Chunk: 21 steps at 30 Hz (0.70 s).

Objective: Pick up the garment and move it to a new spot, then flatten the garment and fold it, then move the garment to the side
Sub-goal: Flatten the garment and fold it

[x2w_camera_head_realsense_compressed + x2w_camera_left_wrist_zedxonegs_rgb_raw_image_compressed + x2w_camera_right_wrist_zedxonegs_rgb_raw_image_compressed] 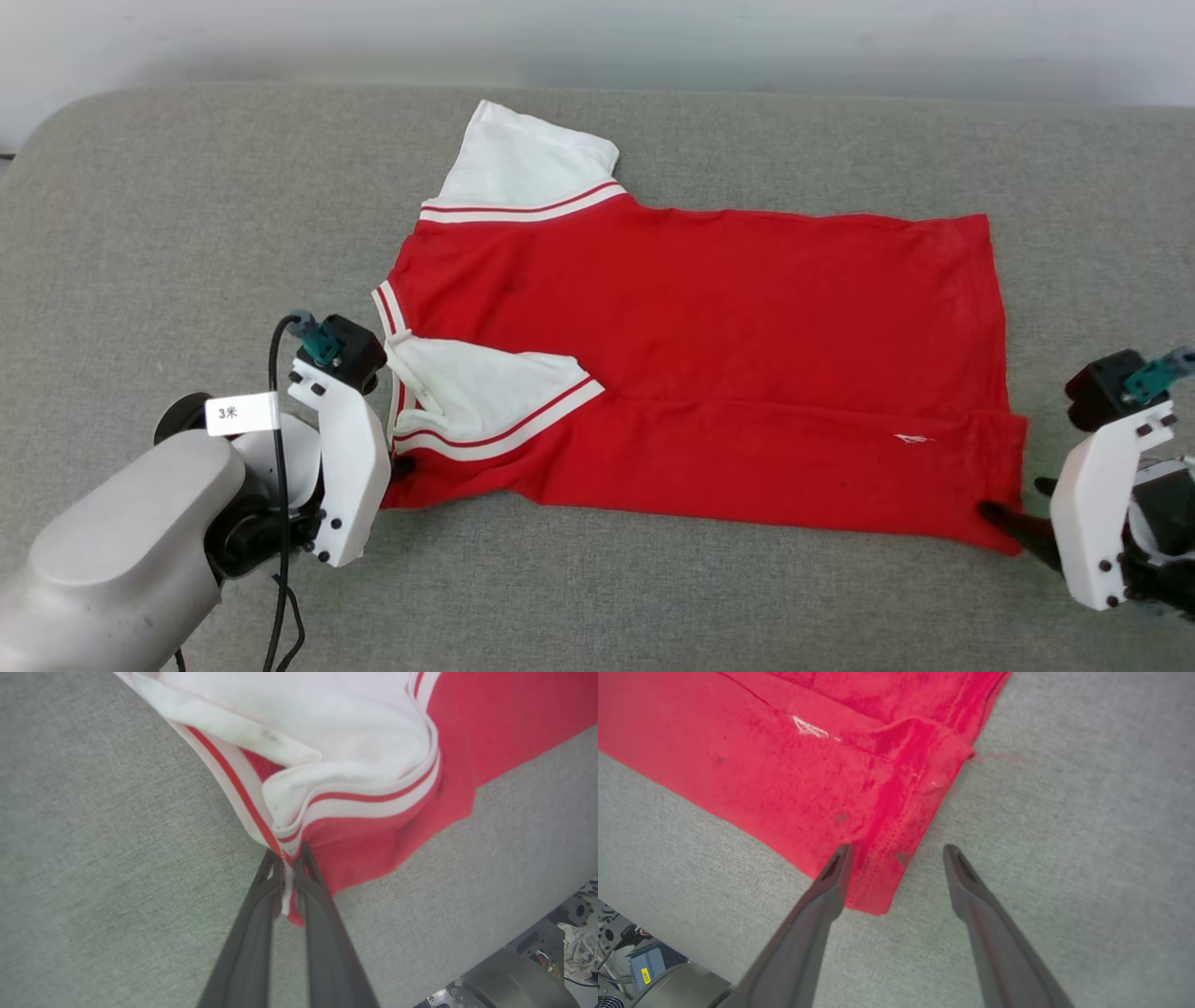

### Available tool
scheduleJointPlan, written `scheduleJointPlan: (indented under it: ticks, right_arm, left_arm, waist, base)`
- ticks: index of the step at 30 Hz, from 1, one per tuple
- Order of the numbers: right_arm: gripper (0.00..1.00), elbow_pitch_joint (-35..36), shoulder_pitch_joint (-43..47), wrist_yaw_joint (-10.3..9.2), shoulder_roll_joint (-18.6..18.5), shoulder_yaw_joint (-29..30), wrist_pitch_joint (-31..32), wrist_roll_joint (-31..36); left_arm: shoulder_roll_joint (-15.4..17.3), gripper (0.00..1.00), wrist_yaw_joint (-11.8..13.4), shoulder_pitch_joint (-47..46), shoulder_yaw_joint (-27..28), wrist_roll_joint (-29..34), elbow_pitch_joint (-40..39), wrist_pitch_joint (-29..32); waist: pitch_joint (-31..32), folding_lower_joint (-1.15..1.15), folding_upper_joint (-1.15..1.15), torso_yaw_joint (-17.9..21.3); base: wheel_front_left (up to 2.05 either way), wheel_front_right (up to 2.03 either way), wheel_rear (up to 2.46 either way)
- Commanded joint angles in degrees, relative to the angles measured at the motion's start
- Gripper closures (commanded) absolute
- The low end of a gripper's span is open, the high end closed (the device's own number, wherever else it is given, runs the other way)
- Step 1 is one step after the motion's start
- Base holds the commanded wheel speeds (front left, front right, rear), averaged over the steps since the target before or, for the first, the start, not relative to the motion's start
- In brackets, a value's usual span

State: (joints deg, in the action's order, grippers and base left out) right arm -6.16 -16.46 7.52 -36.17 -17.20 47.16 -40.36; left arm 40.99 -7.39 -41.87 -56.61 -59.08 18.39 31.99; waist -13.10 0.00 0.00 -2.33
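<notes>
The garment (709, 364) lies flat on the grey cushion, a red shirt with white sleeves and striped trim, collar to the left and hem to the right. Its near sleeve (476, 392) is folded in over the body. My left gripper (401, 465) sits at the near left shoulder corner. In the left wrist view it (286, 853) is shut on the striped trim of the garment (373, 732). My right gripper (1016, 502) is at the near right hem corner. In the right wrist view it (897, 851) is open, its fingers straddling that corner of the garment (794, 779).
The grey fabric surface (187, 233) stretches wide around the shirt, with a rounded far left corner and a pale wall behind. Parts of the robot's base (514, 980) show beyond the near edge. A black cable (276, 485) with a white tag hangs along my left arm.
</notes>
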Motion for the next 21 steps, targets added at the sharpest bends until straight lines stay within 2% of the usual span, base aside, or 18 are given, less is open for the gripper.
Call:
scheduleJointPlan:
  ticks: [1, 9, 13, 14, 15, 21]
  right_arm:
    - [0.0, -0.9, -0.3, -0.07, 0.9, -0.1, -0.5, 0.3]
    - [0.0, -8.9, 0.6, -0.02, 5.8, -5.8, -2.8, 1.2]
    - [0.0, -11.4, 0.8, 0.04, 5.9, -8.3, -5.1, 0.5]
    - [0.25, -11.7, 0.4, 0.04, 5.7, -8.4, -6.0, 0.3]
    - [1.0, -11.9, -0.7, 0.02, 4.6, -8.6, -8.3, -0.6]
    - [1.0, -10.3, -1.2, -0.06, 1.3, -7.7, -11.8, -2.7]
  left_arm:
    - [-0.1, 1.0, 0.0, -1.0, 0.0, 0.4, -0.2, -0.4]
    - [0.0, 1.0, 0.0, -2.0, -1.1, 0.4, -0.3, -1.6]
    - [0.4, 1.0, 0.0, -2.0, -1.5, 0.2, 0.1, -2.2]
    - [0.5, 1.0, 0.0, -2.0, -1.6, 0.1, 0.2, -2.4]
    - [0.8, 1.0, 0.0, -1.7, -1.8, -0.3, 0.5, -2.9]
    - [1.5, 1.0, 0.0, -0.6, -2.1, -1.4, 0.5, -3.9]
  waist:
    - [-0.5, 0.0, 0.0, -0.3]
    - [-2.3, 0.0, 0.0, -1.0]
    - [-2.7, 0.0, 0.0, -0.9]
    - [-2.7, 0.0, 0.0, -0.8]
    - [-2.2, 0.0, 0.0, -0.4]
    - [0.0, 0.0, 0.0, 0.1]
  base:
    - [0.0, 0.0, 0.0]
    - [0.0, 0.0, 0.0]
    - [0.0, 0.0, 0.0]
    - [0.0, 0.0, 0.0]
    - [0.0, 0.0, 0.0]
    - [0.0, 0.0, 0.0]
